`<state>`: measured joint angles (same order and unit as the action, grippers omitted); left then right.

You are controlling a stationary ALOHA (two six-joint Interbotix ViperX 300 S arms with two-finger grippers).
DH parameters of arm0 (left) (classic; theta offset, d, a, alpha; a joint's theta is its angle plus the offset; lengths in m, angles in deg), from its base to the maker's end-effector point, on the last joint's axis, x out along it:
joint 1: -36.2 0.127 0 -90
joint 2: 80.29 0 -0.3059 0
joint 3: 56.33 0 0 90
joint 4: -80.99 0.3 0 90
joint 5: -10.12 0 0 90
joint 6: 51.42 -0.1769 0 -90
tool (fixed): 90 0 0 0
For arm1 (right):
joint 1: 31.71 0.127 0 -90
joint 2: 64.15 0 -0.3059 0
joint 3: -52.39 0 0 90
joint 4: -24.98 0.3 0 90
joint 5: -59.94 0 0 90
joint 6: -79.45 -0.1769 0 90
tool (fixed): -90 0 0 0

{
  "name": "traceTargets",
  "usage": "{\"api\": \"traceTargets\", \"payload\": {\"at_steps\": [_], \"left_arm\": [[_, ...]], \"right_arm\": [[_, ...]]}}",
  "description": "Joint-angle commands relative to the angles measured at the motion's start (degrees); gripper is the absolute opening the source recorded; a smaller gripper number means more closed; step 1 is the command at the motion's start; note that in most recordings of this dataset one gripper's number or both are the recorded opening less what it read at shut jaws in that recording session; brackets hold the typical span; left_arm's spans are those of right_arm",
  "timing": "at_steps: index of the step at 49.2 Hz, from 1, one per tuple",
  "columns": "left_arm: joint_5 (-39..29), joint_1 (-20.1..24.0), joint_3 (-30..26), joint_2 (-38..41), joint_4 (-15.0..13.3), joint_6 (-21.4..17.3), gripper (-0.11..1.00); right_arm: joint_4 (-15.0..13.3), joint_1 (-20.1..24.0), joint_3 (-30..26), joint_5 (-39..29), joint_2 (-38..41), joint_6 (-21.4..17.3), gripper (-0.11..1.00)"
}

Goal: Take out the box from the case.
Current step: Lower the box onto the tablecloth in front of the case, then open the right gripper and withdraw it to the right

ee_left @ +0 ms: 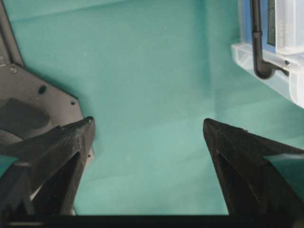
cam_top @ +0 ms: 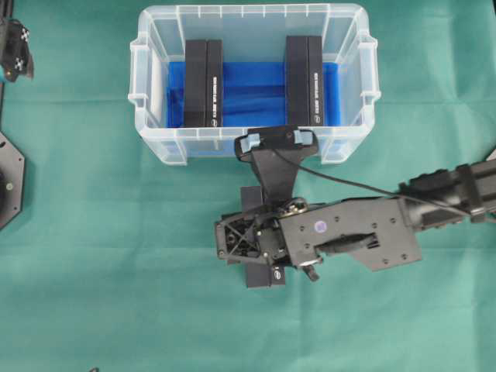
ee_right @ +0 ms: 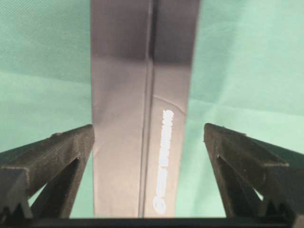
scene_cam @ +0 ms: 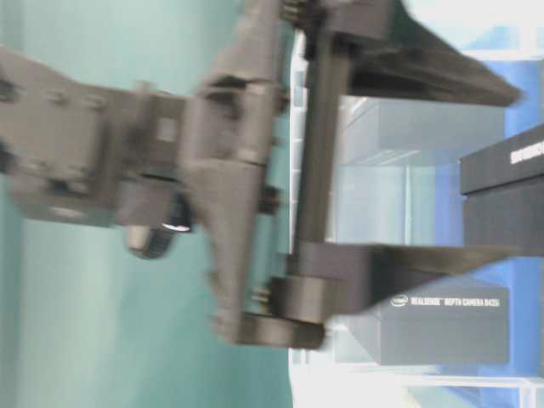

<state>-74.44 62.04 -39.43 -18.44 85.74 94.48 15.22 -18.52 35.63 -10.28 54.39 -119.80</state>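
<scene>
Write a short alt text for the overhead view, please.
The right gripper, jaws open, hangs over a black box lying on the green cloth just outside the clear case. Two more black boxes stand inside the case on its blue lining.

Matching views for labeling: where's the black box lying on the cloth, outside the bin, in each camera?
Overhead: black box below the clear bin, mostly hidden under the right arm.
Table-level: cannot tell it apart; dark boxes show there, which one is unclear.
Left wrist: not in view.
Right wrist: center, between the open right fingers, apart from both.
Shared landmark: the green cloth.
</scene>
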Motion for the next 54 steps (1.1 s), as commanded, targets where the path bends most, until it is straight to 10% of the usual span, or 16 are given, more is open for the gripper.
{"api": "traceTargets", "payload": {"at_steps": [1, 27, 54], "left_arm": [[0.26, 0.18, -0.7, -0.09, 0.18, 0.0, 0.96], [0.26, 0.18, -0.7, -0.09, 0.18, 0.09, 0.96], [0.26, -0.18, -0.62, -0.09, -0.09, 0.0, 0.96]], "right_arm": [[-0.09, 0.0, -2.72, -1.58, -2.99, -0.09, 0.95], [-1.85, 0.0, -15.47, -11.16, -3.96, 1.58, 0.95], [-2.02, 0.7, -15.56, -17.05, -5.36, 2.64, 0.94]]}}
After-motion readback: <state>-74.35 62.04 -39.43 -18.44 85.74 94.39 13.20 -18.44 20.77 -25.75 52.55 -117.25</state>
